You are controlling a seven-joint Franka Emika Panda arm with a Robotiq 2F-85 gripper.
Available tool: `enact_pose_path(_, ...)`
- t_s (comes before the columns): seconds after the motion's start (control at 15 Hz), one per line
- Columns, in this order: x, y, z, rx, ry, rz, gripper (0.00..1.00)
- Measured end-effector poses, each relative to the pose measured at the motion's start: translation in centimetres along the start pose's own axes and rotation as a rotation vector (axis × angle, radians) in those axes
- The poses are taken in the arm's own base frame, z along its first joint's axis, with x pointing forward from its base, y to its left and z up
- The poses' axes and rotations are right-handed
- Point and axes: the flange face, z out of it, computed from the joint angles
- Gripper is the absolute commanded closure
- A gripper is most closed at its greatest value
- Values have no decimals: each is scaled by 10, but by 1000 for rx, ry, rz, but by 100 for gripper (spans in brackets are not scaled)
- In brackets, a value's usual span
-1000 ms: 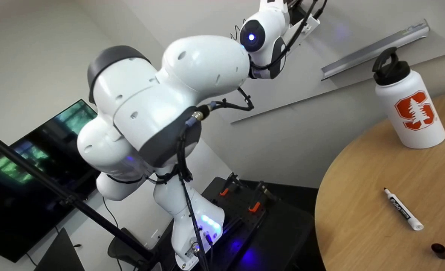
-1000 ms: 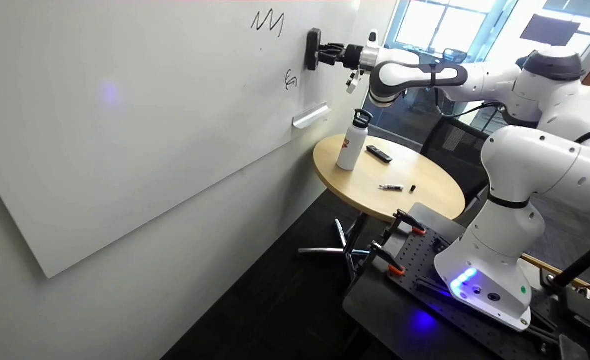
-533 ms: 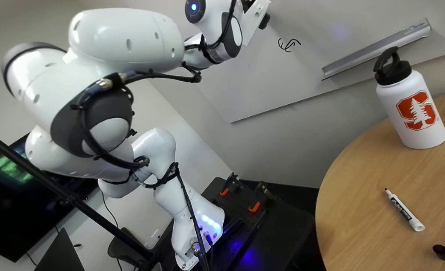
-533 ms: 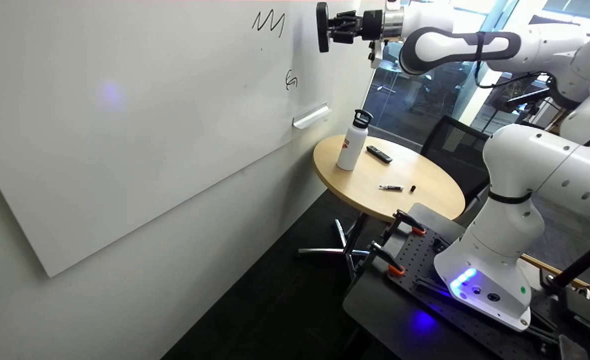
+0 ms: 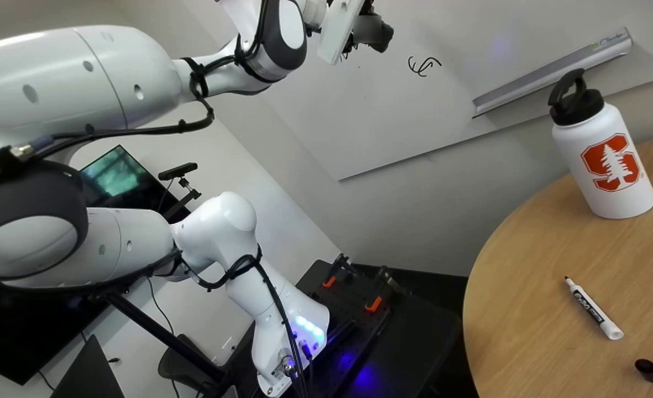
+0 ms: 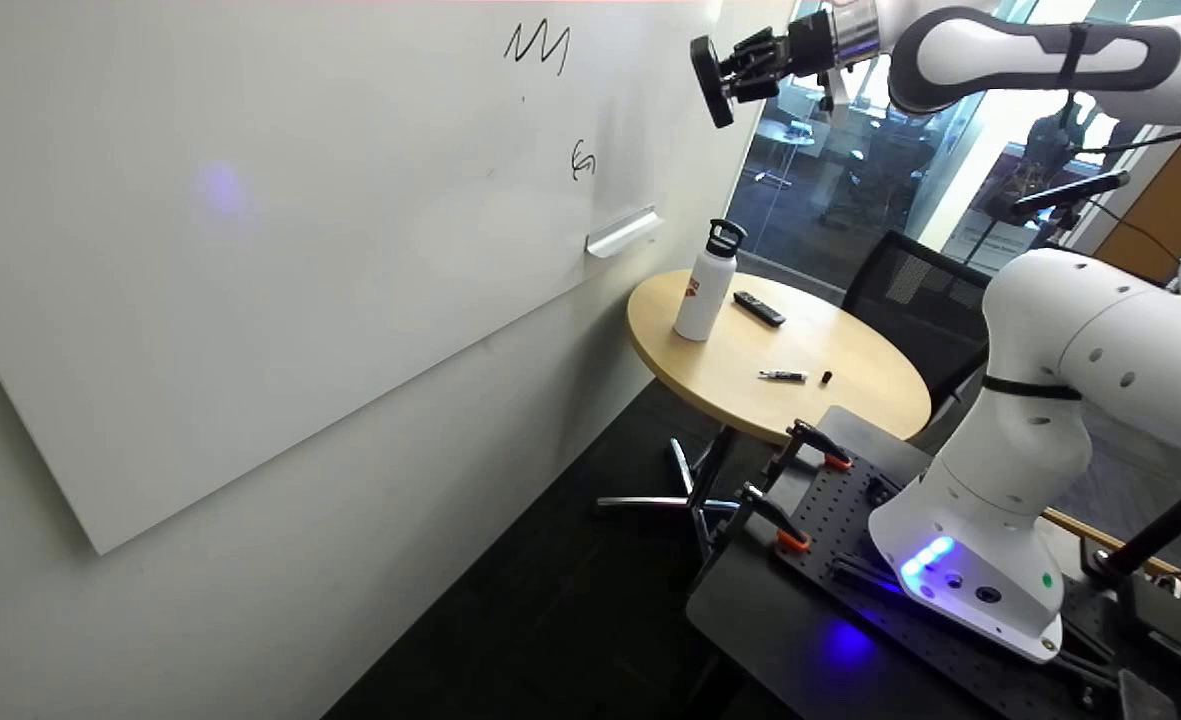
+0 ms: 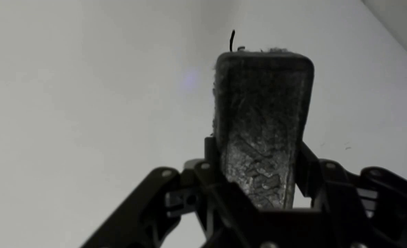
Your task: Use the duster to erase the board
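Open gap between duster and board; below, tray rail juts out, bottle near.

In both exterior views we see a round wooden table near the wall. On the table, by its wall-side rim, we find a white bottle with black lid and red emblem. Near the table's middle we note an uncapped marker; also on the table lie a dark cap and a remote control. Beside the table we observe a black chair; well apart from the table, a dark screen.
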Motion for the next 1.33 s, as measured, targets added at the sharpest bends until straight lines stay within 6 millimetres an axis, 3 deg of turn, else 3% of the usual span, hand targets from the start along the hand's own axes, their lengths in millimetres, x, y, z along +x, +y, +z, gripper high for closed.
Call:
enact_pose_path(0.2, -6, 3, -4, 2, -2, 15, 47)
enact_pose_path(0.27, -5, 2, -3, 6, 0, 15, 72)
enact_pose_path(0.53, -13, 2, -1, 30, -2, 54, 72)
enact_pose_path(0.8, -61, -2, -2, 91, -156, 123, 72)
enact_pose_path(1.33, -162, -35, -18, 202, -509, 224, 72)
